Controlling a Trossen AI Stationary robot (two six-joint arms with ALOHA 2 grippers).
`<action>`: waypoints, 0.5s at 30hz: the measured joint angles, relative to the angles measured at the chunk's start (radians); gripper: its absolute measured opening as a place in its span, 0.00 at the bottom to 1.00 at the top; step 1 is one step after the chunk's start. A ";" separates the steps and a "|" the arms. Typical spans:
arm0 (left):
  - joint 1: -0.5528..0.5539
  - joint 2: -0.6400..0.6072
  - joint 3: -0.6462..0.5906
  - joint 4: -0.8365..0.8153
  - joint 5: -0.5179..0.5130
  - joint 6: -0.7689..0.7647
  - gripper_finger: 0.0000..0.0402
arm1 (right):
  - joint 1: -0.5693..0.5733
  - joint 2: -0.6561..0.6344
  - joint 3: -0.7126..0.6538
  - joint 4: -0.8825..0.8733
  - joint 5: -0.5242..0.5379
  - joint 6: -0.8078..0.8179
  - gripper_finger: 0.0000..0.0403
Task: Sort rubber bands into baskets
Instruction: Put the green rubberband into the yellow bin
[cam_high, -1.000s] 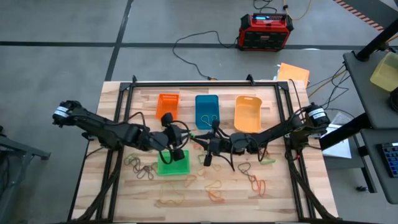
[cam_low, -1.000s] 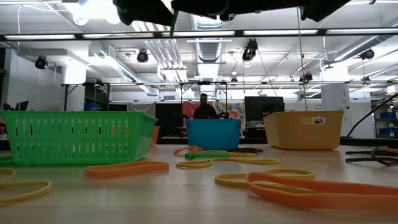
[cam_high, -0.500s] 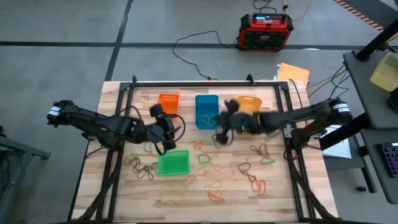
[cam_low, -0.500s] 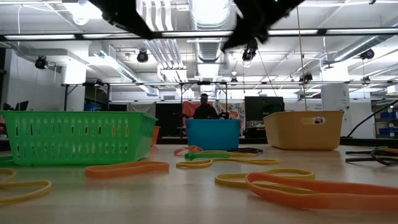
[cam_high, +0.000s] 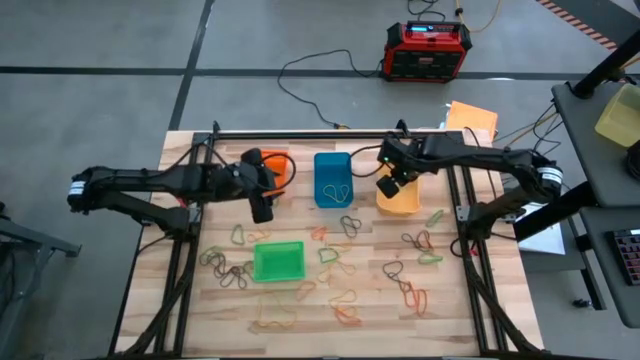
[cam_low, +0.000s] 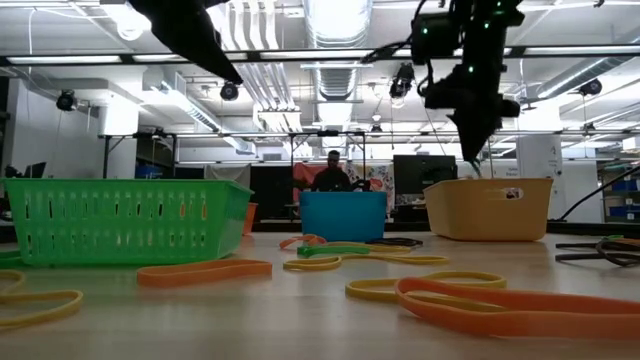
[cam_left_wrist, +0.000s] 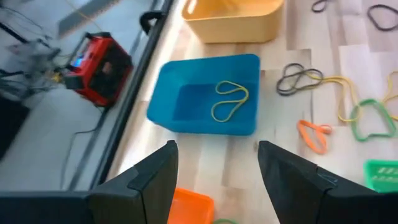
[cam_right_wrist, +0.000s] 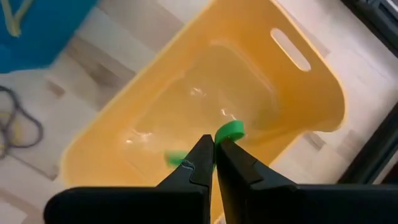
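right pincer (cam_right_wrist: 213, 149) clamped on green band (cam_right_wrist: 229, 131) | above yellow-orange basket (cam_right_wrist: 298, 106) | left pincer (cam_left_wrist: 214, 171) apart

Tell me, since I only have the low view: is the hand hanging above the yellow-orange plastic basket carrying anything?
Observer: Yes. The right hand, shut, pinches a small green rubber band over the yellow-orange rectangular plastic basket.
Reviewer: And the other arm?
Observer: The left hand is open, with nothing between its fingers.
Reviewer: Anything in the blue one?
Observer: The blue rectangular plastic basket holds one thin yellow rubber band.
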 joint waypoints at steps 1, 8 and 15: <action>0.004 0.000 -0.005 0.002 0.006 0.000 0.51 | -0.005 0.006 -0.005 0.006 0.000 -0.003 0.02; 0.003 -0.002 -0.060 0.033 0.018 -0.025 0.51 | -0.019 0.022 -0.027 0.046 -0.001 -0.009 0.09; 0.003 -0.002 -0.090 0.035 0.017 -0.074 0.51 | -0.020 0.020 -0.027 0.046 0.000 -0.010 0.27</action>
